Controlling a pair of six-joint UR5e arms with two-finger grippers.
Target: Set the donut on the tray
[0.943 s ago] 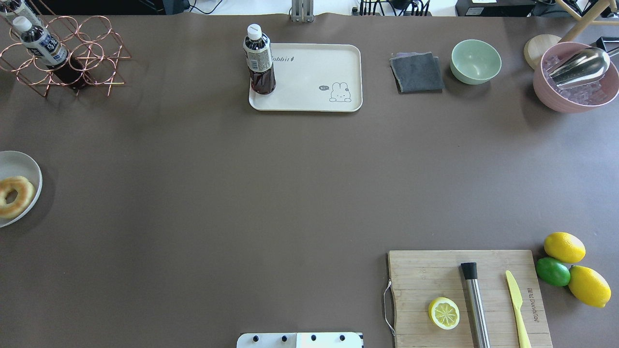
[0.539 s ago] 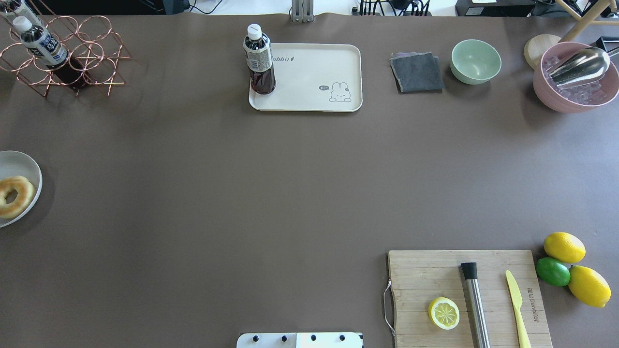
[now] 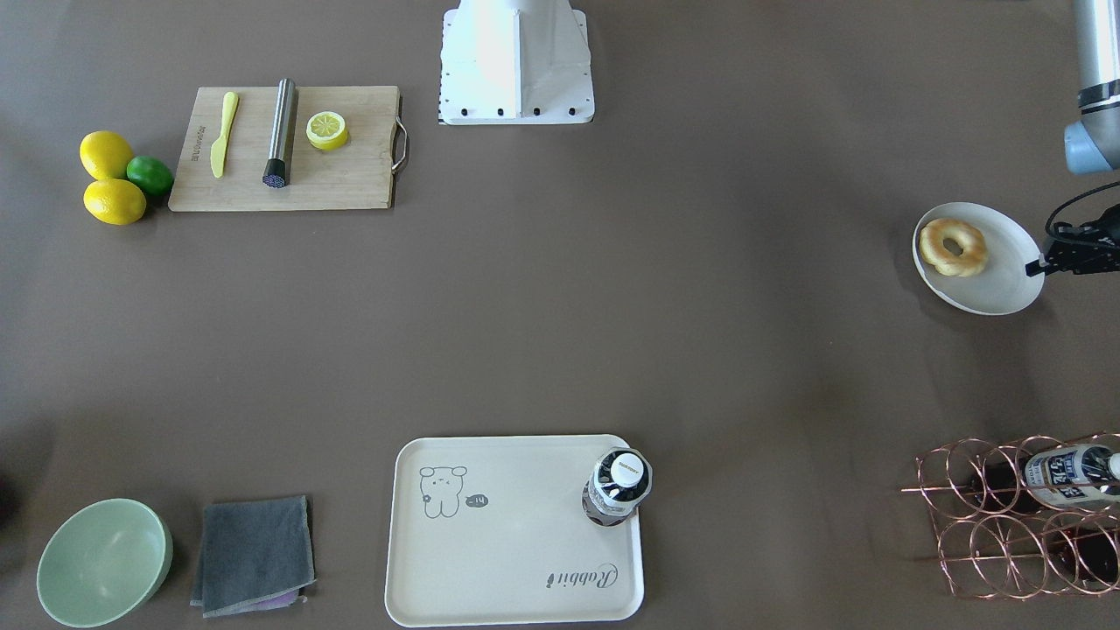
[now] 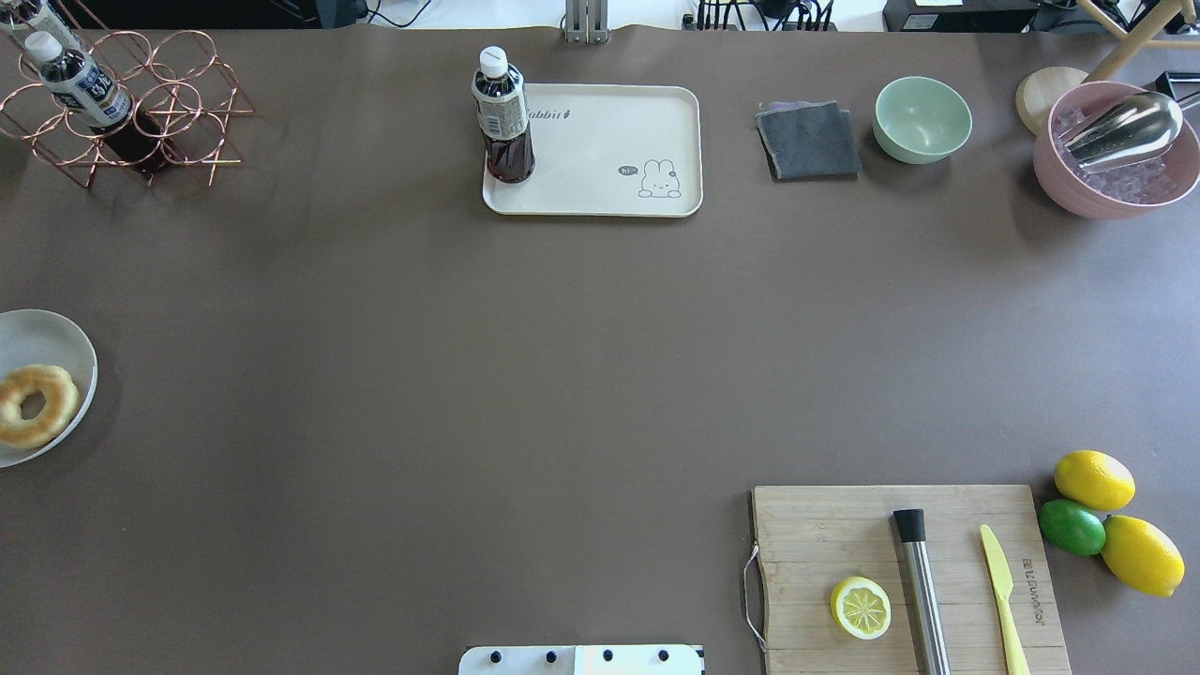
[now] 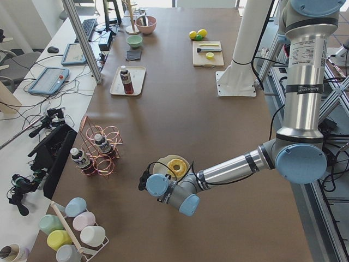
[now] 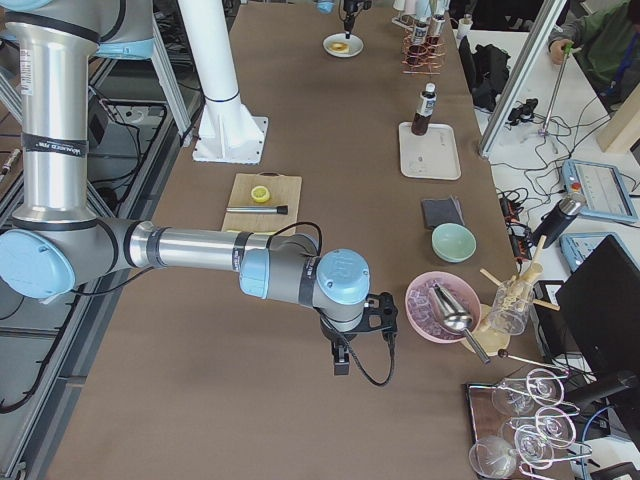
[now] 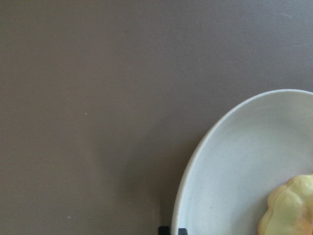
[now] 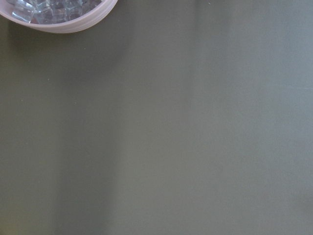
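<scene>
The golden donut (image 4: 36,405) lies on a round white plate (image 4: 58,339) at the table's left edge; it also shows in the front view (image 3: 954,247) and the left wrist view (image 7: 292,209). The cream tray (image 4: 609,141) lies at the far middle of the table with a bottle (image 4: 503,117) standing on its left end. My left gripper (image 3: 1038,266) is at the plate's outer rim; in the left wrist view its two fingertips (image 7: 164,230) sit close together astride the rim. My right gripper (image 6: 340,358) hangs above bare table near the pink bowl; it is wide open.
A copper bottle rack (image 4: 122,103) stands at the far left. A grey cloth (image 4: 808,141), a green bowl (image 4: 922,119) and a pink ice bowl (image 4: 1116,155) sit at the far right. A cutting board (image 4: 844,534) with a lemon half, plus lemons and a lime (image 4: 1072,527), is near right.
The plate with the donut has slid toward the table's middle and nearer the robot's side. Nothing else has moved.
</scene>
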